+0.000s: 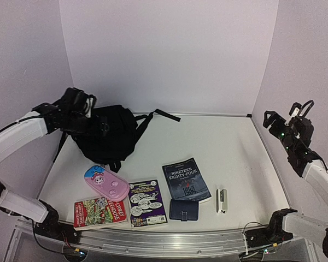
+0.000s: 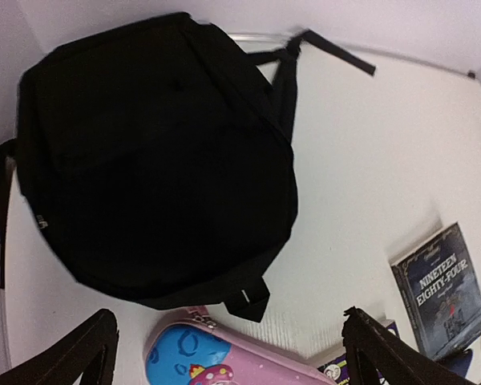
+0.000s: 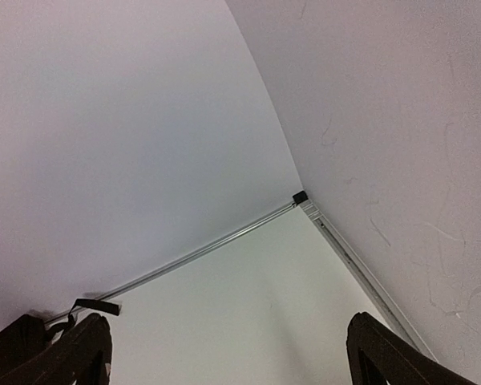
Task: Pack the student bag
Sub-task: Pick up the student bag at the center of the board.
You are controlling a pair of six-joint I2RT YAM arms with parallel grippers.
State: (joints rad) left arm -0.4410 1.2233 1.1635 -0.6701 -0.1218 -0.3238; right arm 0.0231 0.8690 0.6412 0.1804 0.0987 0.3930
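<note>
We see the left gripper [image 2: 228, 337] and right gripper [image 3: 228, 333] wide open, empty; the student bag [image 1: 106, 136] lies unpacked (seemingly zipped), Nineteen Eighty-Four [image 1: 186, 180] and pink pencil case [image 1: 106, 183] waiting outside.

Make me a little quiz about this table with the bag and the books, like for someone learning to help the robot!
1. True or false: the pink pencil case is inside the black backpack.
2. Which lies nearest the backpack? A the pencil case, B the blue wallet, C the red book.
3. Fill in: seen from above, the Nineteen Eighty-Four book lies to the ___ of the pencil case.
Key: 1 false; 2 A; 3 right.
</note>
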